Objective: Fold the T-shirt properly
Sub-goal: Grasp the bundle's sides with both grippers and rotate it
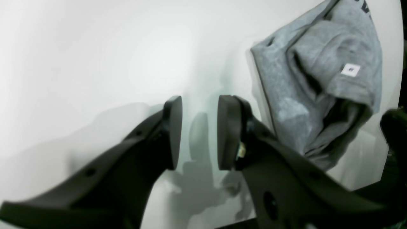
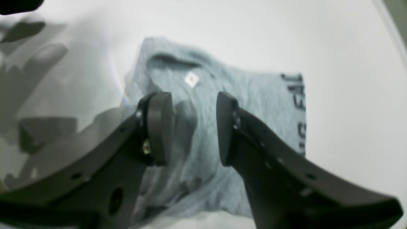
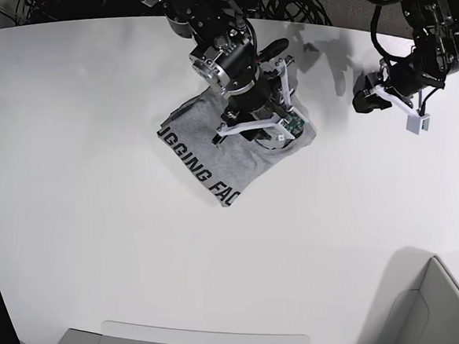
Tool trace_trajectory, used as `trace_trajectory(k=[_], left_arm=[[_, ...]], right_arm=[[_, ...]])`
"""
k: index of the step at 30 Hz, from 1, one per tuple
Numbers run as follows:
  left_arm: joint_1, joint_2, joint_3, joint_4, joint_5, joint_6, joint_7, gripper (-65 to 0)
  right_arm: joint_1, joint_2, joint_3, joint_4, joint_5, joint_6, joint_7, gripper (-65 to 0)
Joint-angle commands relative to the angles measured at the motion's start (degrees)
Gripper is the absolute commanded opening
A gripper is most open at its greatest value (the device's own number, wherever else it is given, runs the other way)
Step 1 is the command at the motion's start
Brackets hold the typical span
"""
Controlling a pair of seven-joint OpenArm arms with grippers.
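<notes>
The heather-grey T-shirt (image 3: 204,146) lies in a compact folded bundle on the white table (image 3: 92,225), with black block lettering (image 3: 206,173) along its near edge. My right gripper (image 3: 256,127) hovers over the bundle's far right part. In the right wrist view its jaws are open (image 2: 192,130), nothing sits between them, and the T-shirt (image 2: 254,95) with its small white label (image 2: 191,79) lies beneath. My left gripper (image 3: 411,114) hangs off to the right, apart from the cloth. It stands open (image 1: 199,133) over bare table, and the rumpled T-shirt (image 1: 286,79) lies beyond its right finger.
Black cables (image 3: 304,4) are bundled along the table's far edge. A grey bin (image 3: 202,342) stands at the near edge and another (image 3: 432,312) at the near right corner. White table surface surrounds the shirt on all sides.
</notes>
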Motion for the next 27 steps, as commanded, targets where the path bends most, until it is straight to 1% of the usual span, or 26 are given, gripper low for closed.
trace_trajectory(k=[1,3,5,7,9,11,13,16,17,19,20,22,24,27], left_arm=[[-0.24,-0.70,-0.38,0.77,-0.88,-0.21,-0.33,-45.4],[-0.24,-0.70,-0.38,0.77,-0.88,-0.21,-0.33,-45.4],[-0.24,-0.70,-0.38,0.77,-0.88,-0.21,-0.42,-45.4],[-0.33,-0.61,-0.38,0.77,-0.88,-0.21,-0.51,-45.4],[-1.47,-0.61,-0.29,0.77,-0.88,-0.21,-0.51,-47.0],[-2.96,-0.52,-0.29,0.77,-0.88,-0.21,-0.51,-49.3],[-4.72,-0.44,-0.03,0.77,-0.88,-0.21,-0.51,-52.0],[-7.62,-0.35,0.15,1.03,-1.15,-0.21,-0.51,-56.1],[-8.59,-0.35,0.15,1.29,-1.32,-0.21,-0.51,-58.1],[-9.73,-0.26,0.15,3.32,-1.32,-0.21,-0.51,-62.5],[-10.00,-0.26,0.15,4.37,-1.32,-0.30,-0.51,-64.3],[-10.35,-0.26,1.73,6.66,-1.24,-0.39,-0.51,-65.0],[-10.35,-0.26,4.54,7.80,-1.15,-0.39,-0.59,-65.0],[-10.44,-0.26,9.64,7.89,-1.06,-0.47,-0.59,-65.0]], right_arm=[[0.87,-0.61,0.37,1.36,0.69,-0.05,1.24,-42.7],[1.57,-0.52,0.98,2.15,2.97,-0.05,1.33,-42.7],[2.19,-0.26,3.62,2.94,5.43,-0.05,1.42,-42.8],[3.51,-0.26,8.01,2.86,8.60,-0.05,1.86,-43.7],[4.74,-0.17,13.82,2.59,12.91,-0.05,3.53,-45.9],[5.97,0.97,19.27,2.42,17.57,-0.05,4.50,-49.4],[7.99,2.64,24.54,0.83,24.60,-0.05,4.32,-55.2],[9.92,6.69,30.17,-3.47,34.01,-0.05,4.32,-64.0],[10.10,8.18,31.31,-5.14,36.73,-0.05,4.32,-65.0],[10.36,11.52,31.93,-8.40,40.95,-0.05,4.32,-65.0],[10.36,12.93,31.93,-9.89,42.27,-0.05,4.58,-65.0],[10.28,15.39,31.93,-13.23,45.08,-0.05,4.67,-65.0],[10.10,16.62,31.93,-16.05,46.40,-0.05,5.55,-65.0],[9.75,17.24,31.75,-18.68,46.40,-0.05,7.57,-65.0]])
